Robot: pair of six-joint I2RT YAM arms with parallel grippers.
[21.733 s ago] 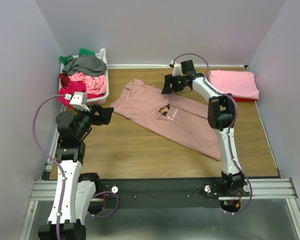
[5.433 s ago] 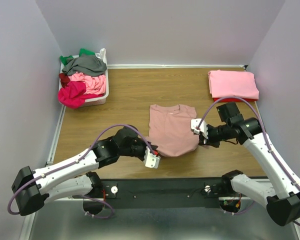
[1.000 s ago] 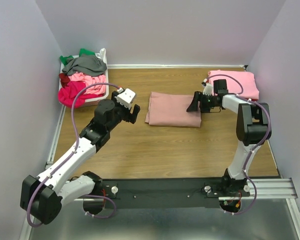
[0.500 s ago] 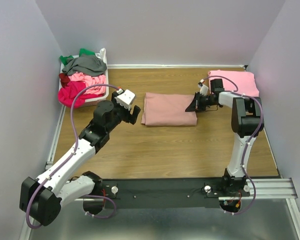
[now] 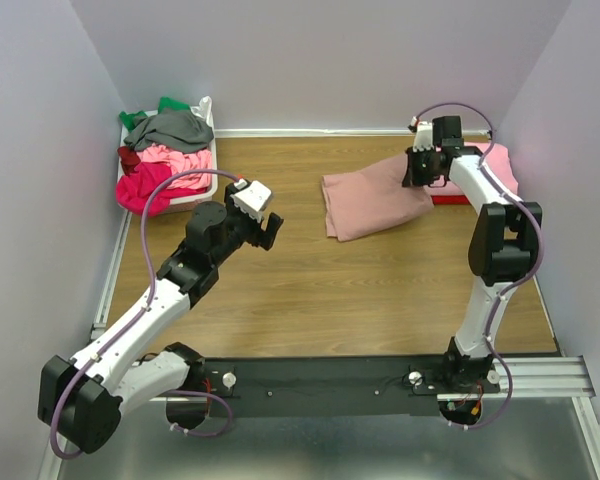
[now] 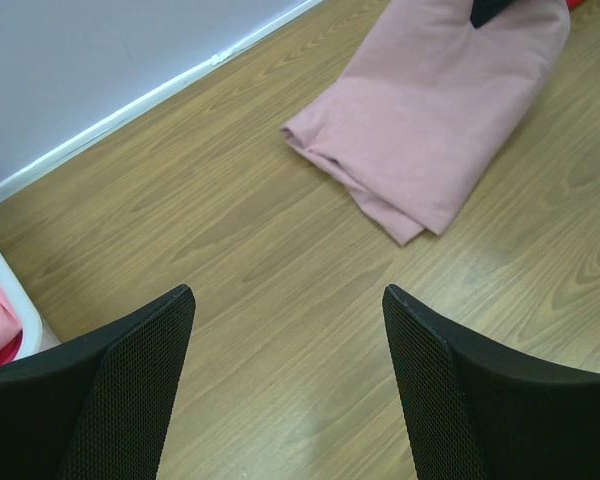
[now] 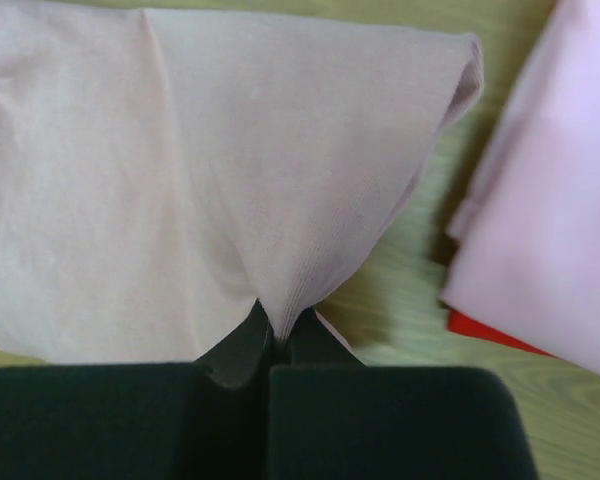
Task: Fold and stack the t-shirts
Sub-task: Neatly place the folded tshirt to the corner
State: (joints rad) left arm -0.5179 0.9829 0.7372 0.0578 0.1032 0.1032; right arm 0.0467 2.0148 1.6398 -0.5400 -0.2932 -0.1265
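Observation:
A folded dusty-pink t-shirt hangs by its right end from my right gripper, which is shut on the cloth; its left end trails on the wood. The right wrist view shows the fabric pinched between the jaws of that gripper. Just right of it lies a stack of folded t-shirts, bright pink over red. My left gripper hovers open over bare wood, left of the shirt, nothing between its fingers.
A white basket at the back left holds crumpled tees in grey, green, pink and red. Walls close in on the left, back and right. The black rail with the arm bases runs along the near edge.
My right gripper closed on the folded shirt's right end and pulled it up and to the right toward the pink stack. The left arm has hardly moved.

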